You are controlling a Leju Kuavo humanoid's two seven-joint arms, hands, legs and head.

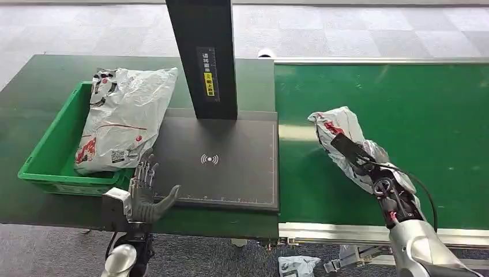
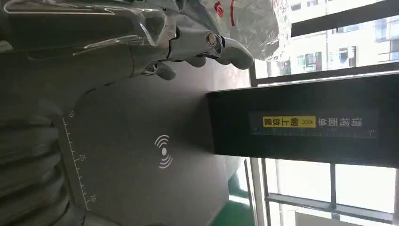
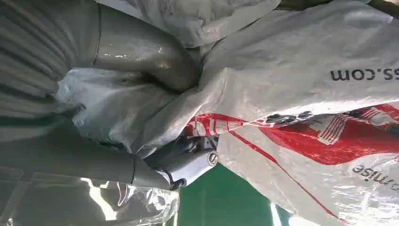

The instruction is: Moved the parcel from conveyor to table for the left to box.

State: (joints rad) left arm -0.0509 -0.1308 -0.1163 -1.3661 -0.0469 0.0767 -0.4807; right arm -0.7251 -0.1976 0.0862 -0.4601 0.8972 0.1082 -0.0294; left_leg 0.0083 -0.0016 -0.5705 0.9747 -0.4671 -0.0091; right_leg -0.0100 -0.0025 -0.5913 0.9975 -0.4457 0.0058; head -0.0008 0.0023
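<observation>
Parcel [image 1: 343,138] sits crumpled on the green conveyor [image 1: 403,115], right hand [image 1: 369,164] clamped into its plastic, likely for the carry to the scan pad [image 1: 219,167]. Left hand [image 1: 144,193] waits at the pad's edge, fingers spread (nothing held), beside the bin [image 1: 49,153].

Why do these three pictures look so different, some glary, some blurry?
Head view: even light, a pale glare strip on the green belt beside the parcel. Left wrist view: picture turned sideways, windows bright and washed out, the left hand near the lens soft. Right wrist view: the parcel and right hand sit very close; shiny plastic catches white highlights.
</observation>
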